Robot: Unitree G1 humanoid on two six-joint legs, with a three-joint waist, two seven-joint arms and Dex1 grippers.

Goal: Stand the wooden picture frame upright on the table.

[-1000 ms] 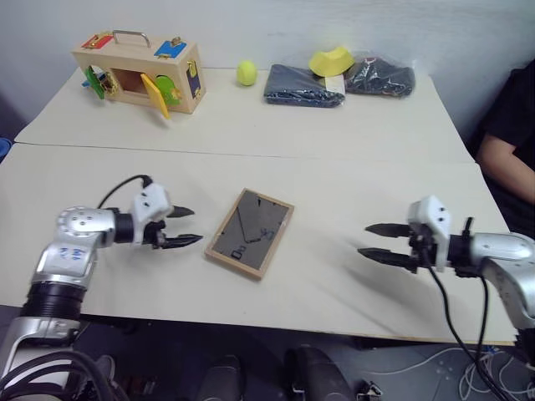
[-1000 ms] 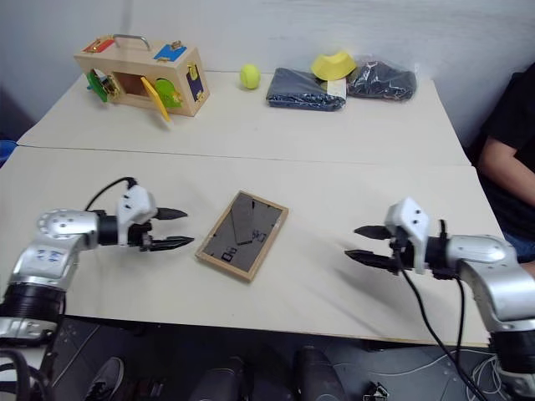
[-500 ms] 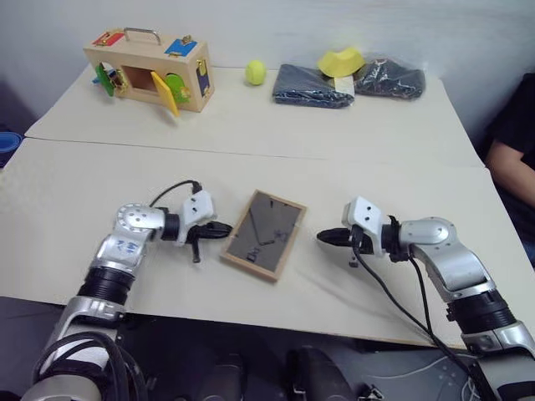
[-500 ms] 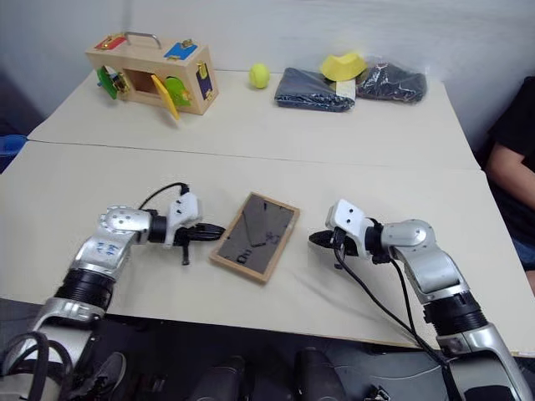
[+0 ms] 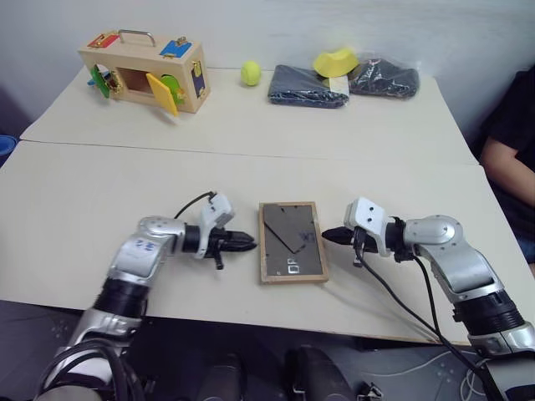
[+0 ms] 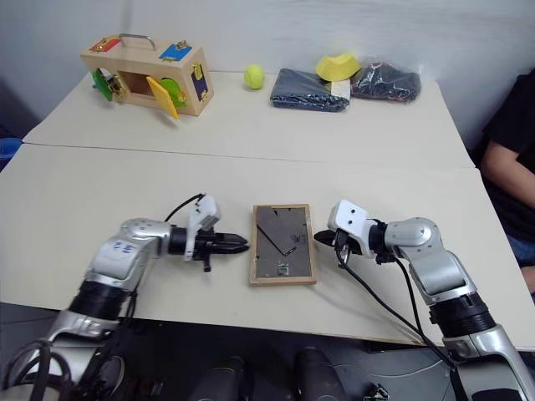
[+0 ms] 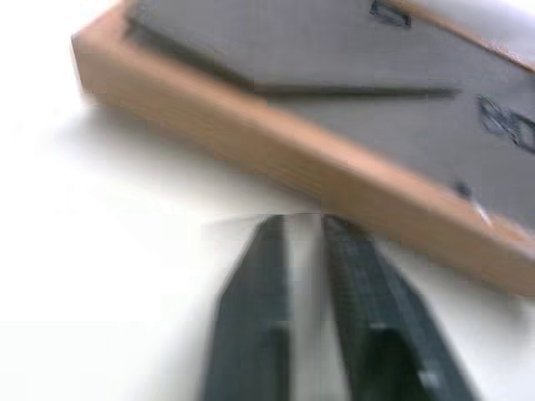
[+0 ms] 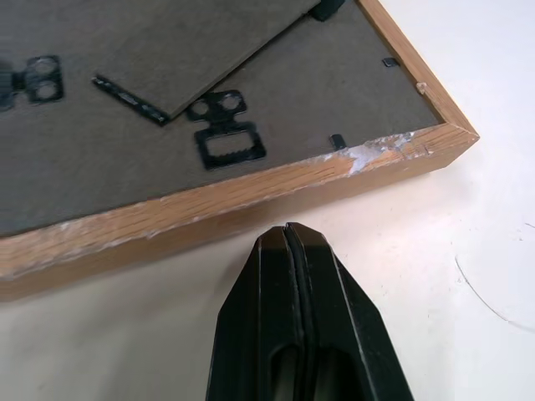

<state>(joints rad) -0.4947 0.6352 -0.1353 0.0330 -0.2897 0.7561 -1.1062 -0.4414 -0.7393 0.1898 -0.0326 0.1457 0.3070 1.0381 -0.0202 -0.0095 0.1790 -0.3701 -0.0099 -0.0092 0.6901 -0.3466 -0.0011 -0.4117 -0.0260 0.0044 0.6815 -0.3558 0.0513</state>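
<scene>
The wooden picture frame [image 5: 291, 241] lies flat on the table [image 5: 251, 167], black back panel and folded stand facing up, its long sides running away from me. My left gripper [image 5: 247, 244] points at the frame's left edge, its fingers a narrow gap apart with nothing between them. In the left wrist view the fingertips [image 7: 272, 230] sit just short of the light wood border [image 7: 334, 180]. My right gripper [image 5: 328, 236] is shut and empty, its tip against or a hair from the right edge. The right wrist view has the joined tips [image 8: 287, 230] at the wood border [image 8: 251, 196].
At the back left stands a wooden box with colourful latches [image 5: 142, 71]. Near it are a yellow ball [image 5: 248, 73], two dark bags [image 5: 308, 86] and a yellow object [image 5: 336, 61]. A person [image 5: 510, 142] sits at the right. A seam [image 5: 251, 154] crosses the table.
The frame has swung from a diagonal to square with the table edge. Both grippers came in from the sides to its edges. The right gripper shut; the left narrowed.
</scene>
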